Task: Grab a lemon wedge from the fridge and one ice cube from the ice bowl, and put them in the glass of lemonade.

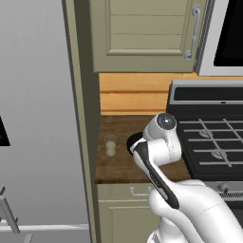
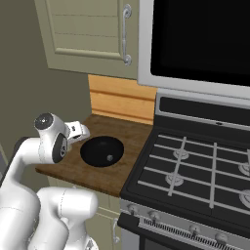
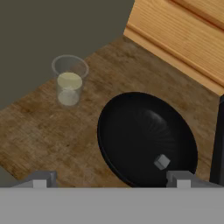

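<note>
A simulated kitchen corner. A narrow dark wooden counter (image 1: 124, 163) sits between a tall grey fridge (image 1: 38, 118) on one side and a black gas stove (image 2: 195, 171) on the other, with olive-green cabinets (image 1: 142, 33) above and a pale wood backsplash (image 2: 122, 100) behind.

In the hand view, the gripper (image 3: 111, 181) hangs above the counter, released, its two grey finger tips spread wide apart at the bottom edge with nothing between them. One fingertip (image 3: 40, 180) sits at about 7 o'clock over bare wood; the other is at about 5 o'clock, over the near rim of the ice bowl (image 3: 131, 131).

The ice bowl is round, shallow and all black, filling the centre-right of this view. A single small pale ice cube (image 3: 162, 162) lies inside it, toward 5 o'clock of the bowl's middle, just beside the nearer fingertip.

The glass of lemonade (image 3: 69, 81) stands upright on the counter at about 10 o'clock from the bowl, near it but not touching. It is a small clear tumbler holding pale yellowish liquid.

In the left base view the glass stands near the left end of the counter, close to the cabinet's side panel, with the white arm (image 1: 161, 147) at 3 o'clock from it. The fridge doors appear closed.
</note>
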